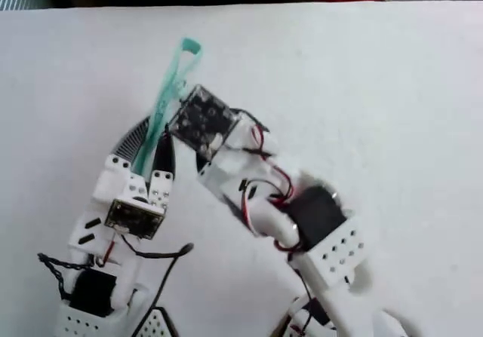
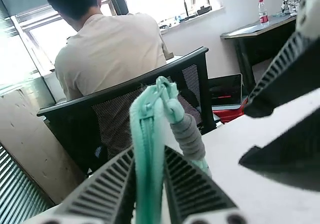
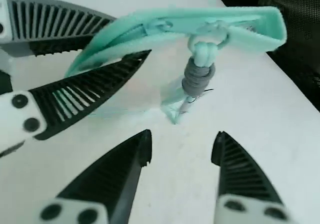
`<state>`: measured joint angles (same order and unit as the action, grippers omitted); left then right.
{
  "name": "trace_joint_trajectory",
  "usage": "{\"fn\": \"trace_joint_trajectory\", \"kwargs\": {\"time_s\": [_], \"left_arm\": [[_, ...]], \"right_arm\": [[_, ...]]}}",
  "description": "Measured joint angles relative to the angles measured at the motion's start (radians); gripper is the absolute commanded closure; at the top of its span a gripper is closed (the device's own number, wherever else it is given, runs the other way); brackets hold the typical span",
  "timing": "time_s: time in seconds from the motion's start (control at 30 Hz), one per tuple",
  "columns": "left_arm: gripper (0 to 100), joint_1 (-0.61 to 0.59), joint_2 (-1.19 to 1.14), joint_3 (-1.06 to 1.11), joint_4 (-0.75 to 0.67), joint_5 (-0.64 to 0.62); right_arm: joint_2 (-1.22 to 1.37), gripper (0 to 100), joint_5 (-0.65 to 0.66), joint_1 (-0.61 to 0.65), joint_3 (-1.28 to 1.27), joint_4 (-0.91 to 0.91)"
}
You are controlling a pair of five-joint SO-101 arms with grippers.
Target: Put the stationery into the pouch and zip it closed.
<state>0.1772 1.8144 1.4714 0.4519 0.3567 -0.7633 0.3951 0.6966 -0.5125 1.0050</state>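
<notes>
A mint-green pouch (image 1: pixel 167 96) stands on its thin edge on the white table (image 1: pixel 377 88), running away from the arms. My left gripper (image 1: pixel 151 147) is shut on its near end, with the zipper band (image 2: pixel 149 149) pinched between the ribbed fingers (image 2: pixel 192 189). The zipper pull with its grey cord (image 3: pixel 199 72) hangs at the pouch's side. My right gripper (image 3: pixel 180 151) is open just short of that pull, with nothing between its black fingers (image 3: pixel 117 171). The right arm's wrist (image 1: pixel 202 120) is just to the right of the pouch's middle.
Both arm bases stand at the near table edge, with a black cable (image 1: pixel 162 254) and a chain-like lead (image 1: pixel 53 265) beside the left one. The table's far edge (image 1: pixel 241 5) lies beyond the pouch. Bare tabletop stretches to the right and far left.
</notes>
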Motion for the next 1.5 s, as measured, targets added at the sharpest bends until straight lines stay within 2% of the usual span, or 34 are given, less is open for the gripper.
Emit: {"fn": "trace_joint_trajectory", "kwargs": {"time_s": [0.13,0.23,0.63,1.0,1.13,1.3,1.5], "left_arm": [[98,0.000,0.000,0.000,0.000,0.000],[98,0.000,0.000,0.000,0.000,0.000],[98,0.000,0.000,0.000,0.000,0.000],[98,0.006,0.000,0.000,0.026,0.000],[98,0.009,0.000,0.000,0.026,0.000],[98,0.009,0.000,0.000,0.026,0.000],[98,0.009,0.002,-0.002,0.046,0.000]], "right_arm": [[-0.028,80.0,-0.064,-0.003,-0.209,-0.256],[-0.014,80.0,-0.107,-0.002,-0.232,-0.365],[0.066,82.7,-0.238,0.005,-0.224,-0.497],[0.152,86.8,-0.241,0.003,-0.224,-0.658],[0.190,98.8,-0.239,0.003,-0.224,-0.686],[0.187,97.8,-0.132,0.002,-0.226,-0.715],[0.046,97.8,-0.110,-0.012,-0.245,-0.715]]}}
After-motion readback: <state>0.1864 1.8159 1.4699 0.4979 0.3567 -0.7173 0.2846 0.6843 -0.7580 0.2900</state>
